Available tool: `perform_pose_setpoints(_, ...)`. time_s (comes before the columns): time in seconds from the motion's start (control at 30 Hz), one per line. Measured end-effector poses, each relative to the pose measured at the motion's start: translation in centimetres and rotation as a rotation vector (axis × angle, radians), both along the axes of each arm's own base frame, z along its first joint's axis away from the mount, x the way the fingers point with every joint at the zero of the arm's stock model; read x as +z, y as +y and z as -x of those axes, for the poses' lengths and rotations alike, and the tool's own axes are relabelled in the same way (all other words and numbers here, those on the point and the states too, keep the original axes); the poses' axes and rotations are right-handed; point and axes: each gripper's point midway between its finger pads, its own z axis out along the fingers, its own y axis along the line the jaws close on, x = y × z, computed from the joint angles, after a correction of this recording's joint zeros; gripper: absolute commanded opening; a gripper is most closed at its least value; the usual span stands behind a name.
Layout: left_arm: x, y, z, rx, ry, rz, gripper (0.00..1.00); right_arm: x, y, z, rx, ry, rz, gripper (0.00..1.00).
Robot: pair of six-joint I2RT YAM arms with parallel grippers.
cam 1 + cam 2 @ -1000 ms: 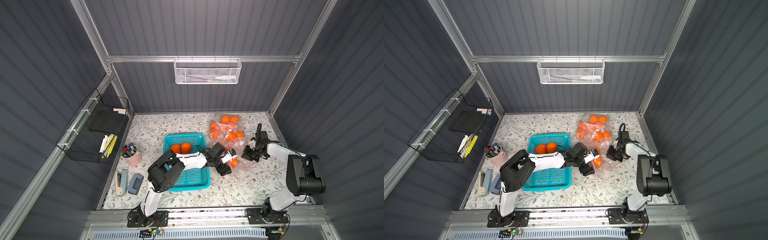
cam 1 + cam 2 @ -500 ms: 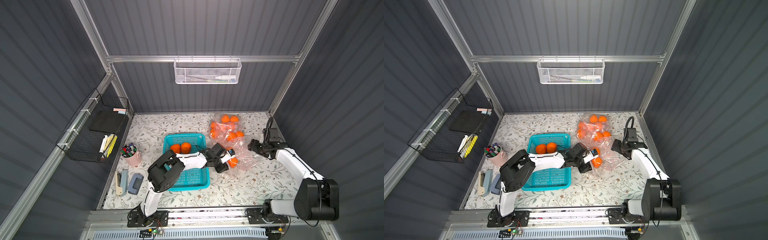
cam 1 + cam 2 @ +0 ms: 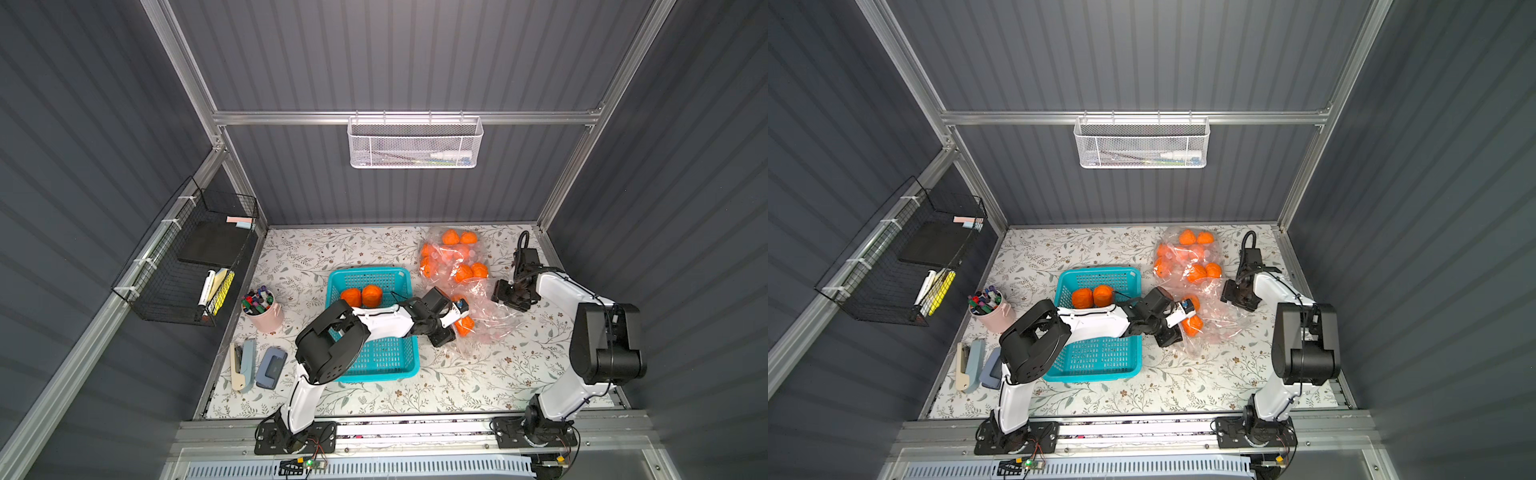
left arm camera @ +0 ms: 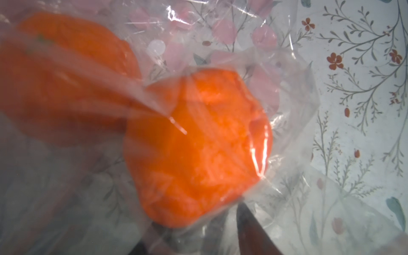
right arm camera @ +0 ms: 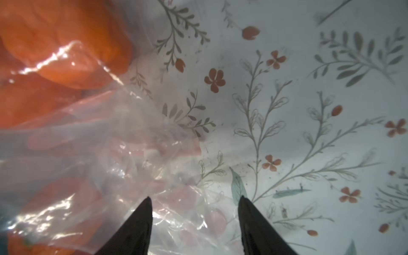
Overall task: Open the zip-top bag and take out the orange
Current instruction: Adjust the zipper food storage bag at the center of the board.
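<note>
A clear zip-top bag (image 3: 490,316) lies crumpled at the right back of the floral table, with several oranges in it. My left gripper (image 3: 453,324) reaches into its near end, and its fingers sit either side of one orange (image 3: 466,326), shut on it. In the left wrist view that orange (image 4: 198,143) fills the middle under wrinkled film, with one dark finger (image 4: 254,231) at its edge and the other blurred behind plastic. My right gripper (image 3: 505,297) stands open at the bag's right edge. In the right wrist view its fingertips (image 5: 145,220) straddle loose film.
A teal basket (image 3: 409,361) with two oranges (image 3: 360,295) stands left of the bag, under my left arm. A pink cup of pens (image 3: 262,311), a stapler (image 3: 243,365) and a hole punch (image 3: 271,368) sit at the left edge. Racks hang on the walls.
My right gripper let go of the bag's edge, swung away to the right, and has come back to that edge open. My left gripper narrowed onto the orange.
</note>
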Motion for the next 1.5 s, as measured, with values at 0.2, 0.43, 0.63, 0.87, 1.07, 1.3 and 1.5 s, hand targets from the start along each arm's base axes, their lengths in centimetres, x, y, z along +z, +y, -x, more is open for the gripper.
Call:
perform_pose_setpoints(0.2,-0.6,0.3,0.2,0.006,0.003,-0.007,0.5,2.3,0.4,0.2,0.016,-0.051,-0.019,0.0)
perform_pose_setpoints(0.43,-0.6,0.2,0.1,0.011,-0.004,0.009,0.56,8.5,-0.4,0.7,-0.003,-0.218,0.028,0.0)
perform_pose_setpoints(0.63,-0.6,0.2,0.0,0.012,-0.007,0.013,0.56,11.5,-1.5,1.9,-0.036,-0.282,0.092,0.0)
perform_pose_setpoints(0.87,-0.6,0.0,0.0,0.012,-0.017,0.037,0.69,15.3,-2.7,3.3,-0.078,-0.394,0.138,0.0)
perform_pose_setpoints(1.07,-0.5,-0.2,0.2,0.005,-0.026,0.064,0.79,16.5,-2.9,3.7,-0.093,-0.438,0.148,0.0)
perform_pose_setpoints(1.3,-0.5,-0.1,0.2,0.005,-0.032,0.069,0.85,16.3,-3.5,3.8,-0.126,-0.433,0.154,0.47)
perform_pose_setpoints(1.5,-0.5,0.0,0.3,0.005,-0.031,0.069,0.84,17.5,-3.0,5.1,-0.128,-0.449,0.124,0.42)
